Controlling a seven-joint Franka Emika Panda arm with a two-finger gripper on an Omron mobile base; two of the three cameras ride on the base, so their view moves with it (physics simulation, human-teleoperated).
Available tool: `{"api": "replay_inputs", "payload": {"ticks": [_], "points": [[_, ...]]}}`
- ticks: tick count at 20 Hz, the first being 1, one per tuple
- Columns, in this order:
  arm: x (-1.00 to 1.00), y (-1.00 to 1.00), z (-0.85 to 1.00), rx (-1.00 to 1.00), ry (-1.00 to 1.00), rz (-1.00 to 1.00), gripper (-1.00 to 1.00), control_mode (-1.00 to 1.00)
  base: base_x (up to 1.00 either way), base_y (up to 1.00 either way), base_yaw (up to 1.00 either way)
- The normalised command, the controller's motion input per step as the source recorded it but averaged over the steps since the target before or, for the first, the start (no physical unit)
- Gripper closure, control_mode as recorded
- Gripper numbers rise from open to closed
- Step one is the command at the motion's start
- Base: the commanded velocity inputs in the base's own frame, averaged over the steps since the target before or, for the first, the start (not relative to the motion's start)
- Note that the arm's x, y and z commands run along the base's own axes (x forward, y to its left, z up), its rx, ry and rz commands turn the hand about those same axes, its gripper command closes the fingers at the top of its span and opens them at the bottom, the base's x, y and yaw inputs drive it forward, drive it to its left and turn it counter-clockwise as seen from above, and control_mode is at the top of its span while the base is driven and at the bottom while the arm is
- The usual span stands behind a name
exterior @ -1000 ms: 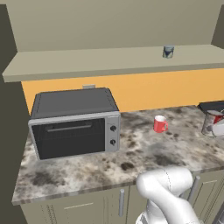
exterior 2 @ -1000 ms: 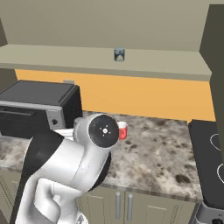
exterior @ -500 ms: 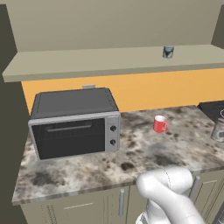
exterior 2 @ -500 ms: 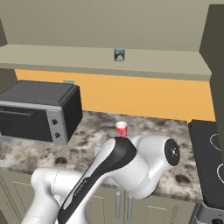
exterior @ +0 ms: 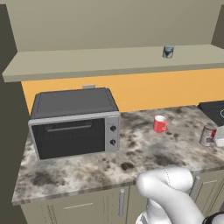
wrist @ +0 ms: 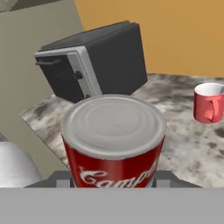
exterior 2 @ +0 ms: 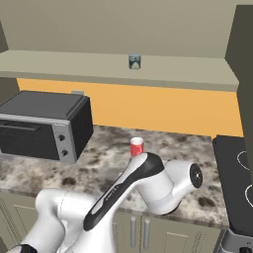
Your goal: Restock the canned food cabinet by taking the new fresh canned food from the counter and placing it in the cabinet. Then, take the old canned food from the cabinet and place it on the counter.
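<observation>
Above counter [exterior: 144,153], old canned food [wrist: 113,140] sits between the gripper's fingers.

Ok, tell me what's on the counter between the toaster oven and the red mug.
Nothing: the left base view shows bare counter between the toaster oven and red mug.

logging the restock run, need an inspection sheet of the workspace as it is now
surface: counter, speckled stone, no spills seen
job's things: new fresh canned food upright on the cabinet shelf; old canned food near the counter's right end
clutter: red mug and toaster oven on the counter
grippers: gripper shut on the old canned food
cables: nothing seen
surroundings: orange wall; black cooktop at the right
</observation>
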Motion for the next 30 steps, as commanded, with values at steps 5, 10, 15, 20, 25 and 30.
{"api": "replay_inputs", "payload": {"ticks": [5, 10, 15, 20, 25, 30], "points": [[0.66, 0.00, -0.55, -0.07, -0.01, 0.00, 1.00, -1.00, 0.00, 0.00, 0.00], [0.68, 0.00, -0.40, -0.09, 0.00, 0.00, 1.00, -1.00, 0.00, 0.00, 0.00], [0.40, 0.00, -0.57, -0.12, 0.00, 0.00, 1.00, -1.00, 0.00, 0.00, 0.00], [0.14, 0.00, -0.55, -0.11, 0.00, 0.00, 1.00, -1.00, 0.00, 0.00, 0.00], [0.18, 0.00, -0.51, -0.07, 0.00, 0.00, -1.00, -1.00, 0.00, 0.00, 0.00], [0.08, 0.00, -0.16, 0.00, -0.01, 0.00, -1.00, -1.00, 0.00, 0.00, 0.00]]}}
